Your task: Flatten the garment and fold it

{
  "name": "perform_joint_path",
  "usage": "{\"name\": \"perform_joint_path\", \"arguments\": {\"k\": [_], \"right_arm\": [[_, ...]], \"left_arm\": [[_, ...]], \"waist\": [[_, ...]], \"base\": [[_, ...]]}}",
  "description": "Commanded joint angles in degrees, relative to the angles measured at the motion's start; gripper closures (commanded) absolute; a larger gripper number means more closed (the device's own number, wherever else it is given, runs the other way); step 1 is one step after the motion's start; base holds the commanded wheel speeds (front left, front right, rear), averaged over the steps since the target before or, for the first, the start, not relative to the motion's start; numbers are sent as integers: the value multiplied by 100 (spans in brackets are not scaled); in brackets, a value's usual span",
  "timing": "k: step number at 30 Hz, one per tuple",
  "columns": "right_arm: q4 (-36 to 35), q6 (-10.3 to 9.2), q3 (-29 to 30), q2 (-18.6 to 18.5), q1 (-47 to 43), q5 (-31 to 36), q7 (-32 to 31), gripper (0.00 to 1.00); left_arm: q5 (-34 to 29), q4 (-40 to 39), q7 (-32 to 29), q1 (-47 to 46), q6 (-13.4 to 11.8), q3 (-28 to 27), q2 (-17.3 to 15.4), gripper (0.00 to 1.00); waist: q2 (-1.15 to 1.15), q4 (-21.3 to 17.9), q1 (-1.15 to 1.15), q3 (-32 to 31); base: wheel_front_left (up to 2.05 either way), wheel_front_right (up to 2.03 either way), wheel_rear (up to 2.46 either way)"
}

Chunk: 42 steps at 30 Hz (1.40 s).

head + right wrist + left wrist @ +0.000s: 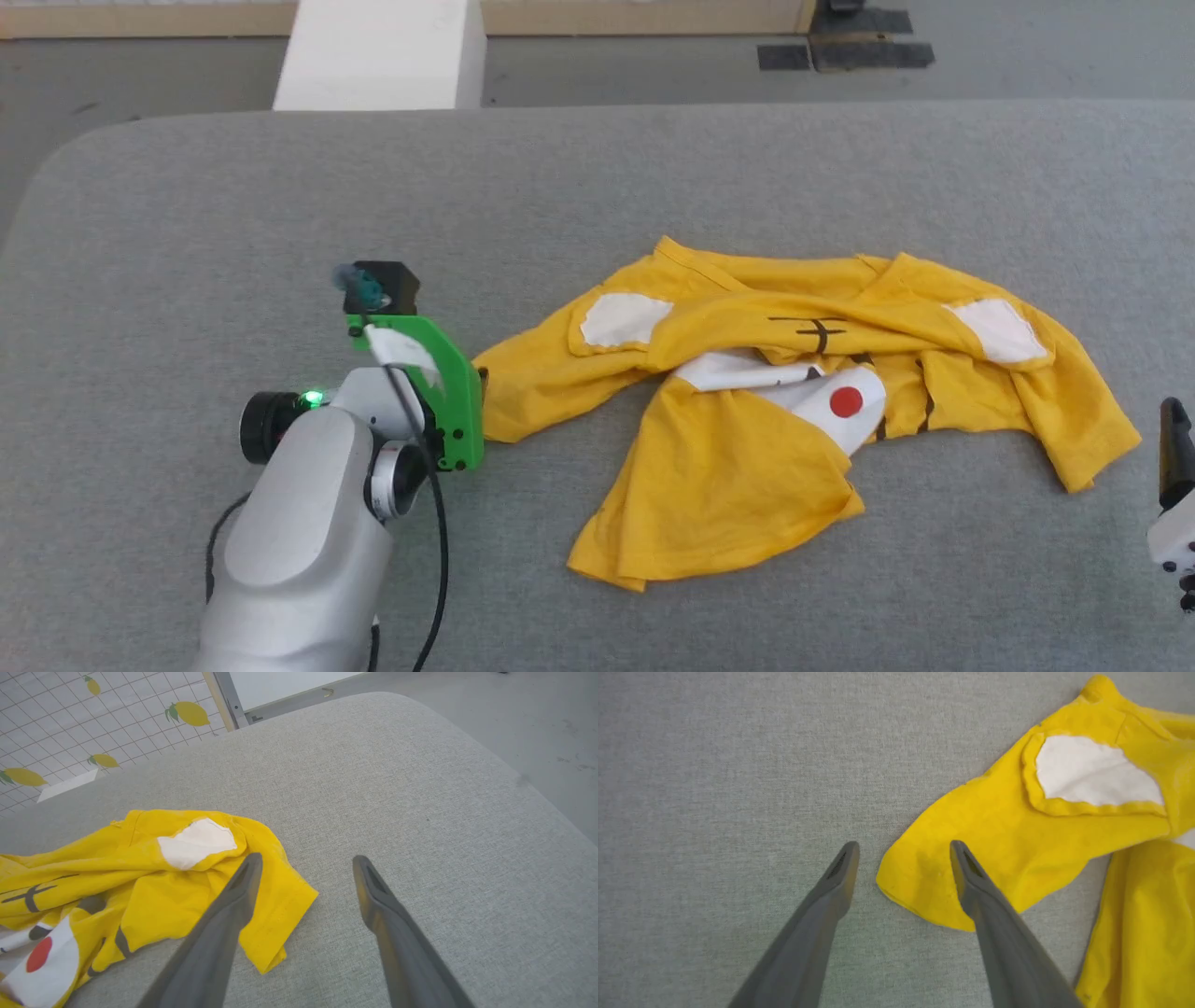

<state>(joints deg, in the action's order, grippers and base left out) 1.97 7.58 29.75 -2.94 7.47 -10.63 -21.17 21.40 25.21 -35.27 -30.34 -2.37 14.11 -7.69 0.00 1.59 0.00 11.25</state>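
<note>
Garment (747,467) status: crumpled, not flat. It lies right of centre on the grey fabric surface (233,205), print side partly up, with its lower flap turned over to show plain yellow and several folds stacked across the middle.

Left gripper (902,847): jaws wide apart, holding nothing. In the left wrist view one finger sits over the rounded yellow end of the cloth and the other over bare surface, so the hem lies between them. We cannot tell whether the tips touch the fabric.

Right gripper (306,858): also spread wide and empty, poised just beside the opposite sleeve end, near the white patch (196,842).

Hazards we judge likely from this position:

1. Shallow bite. The left jaws straddle only the very edge, so a close here may catch a thin lip that slips free under tension.
2. Multi-layer pinch. The end looks doubled (layer count cannot be confirmed), and gripping both layers would lock the fold in instead of opening it.
3. Uneven pull. If one side grips and the other misses, we expect the whole heap to slide across the surface without spreading.
4. Snagging. Tips pressed too low could drag on the surface covering.
</note>
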Motion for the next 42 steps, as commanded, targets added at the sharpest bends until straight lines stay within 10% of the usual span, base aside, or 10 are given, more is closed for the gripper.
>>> {"name": "perform_joint_path", "arguments": {"k": [1, 7, 9, 22, 38, 39, 40, 41, 42], "right_arm": [[-37, -9, -7, 5, 95, 8, 8, 0], [-25, -9, 43, 5, 146, -31, 44, 0], [-21, -9, 80, 6, 166, -11, 59, 0], [341, -9, -442, -600, 948, 719, -887, 0], [1567, -9, -2160, -1583, 1445, 543, -3291, 0], [1594, -9, -2188, -1586, 1426, 450, -3381, 14], [1580, -9, -2231, -1590, 1417, 331, -3429, 78], [1542, -9, -2244, -1606, 1427, 259, -3412, 100], [1498, -9, -2228, -1637, 1449, 189, -3382, 100]], "left_arm": [[-146, 120, -189, -85, -30, 81, -96, 0], [-228, 680, -833, -1, 80, 400, -139, 0], [-137, 747, -856, 99, 170, 427, -86, 100], [1058, -894, 1429, 587, 199, -919, 240, 100], [1115, -2467, 1408, 1406, -15, -670, 328, 100], [1114, -2471, 1414, 1412, -17, -666, 328, 100], [1115, -2473, 1432, 1420, -16, -665, 328, 100], [1110, -2471, 1452, 1423, -10, -662, 323, 100], [1118, -2467, 1480, 1419, 6, -663, 322, 100]], "waist": [[0, -208, 0, 234], [0, -299, 0, 365], [0, -289, 0, 385], [0, -93, 0, 439], [0, 313, 0, 1040], [0, 316, 0, 1038], [0, 314, 0, 1026], [0, 309, 0, 1013], [0, 302, 0, 993]], "base": [[0, 0, 0], [0, 0, 0], [0, 0, 0], [0, 0, 0], [0, 0, 0], [0, 0, 0], [0, 0, 0], [0, 0, 0], [0, 0, 0]]}}
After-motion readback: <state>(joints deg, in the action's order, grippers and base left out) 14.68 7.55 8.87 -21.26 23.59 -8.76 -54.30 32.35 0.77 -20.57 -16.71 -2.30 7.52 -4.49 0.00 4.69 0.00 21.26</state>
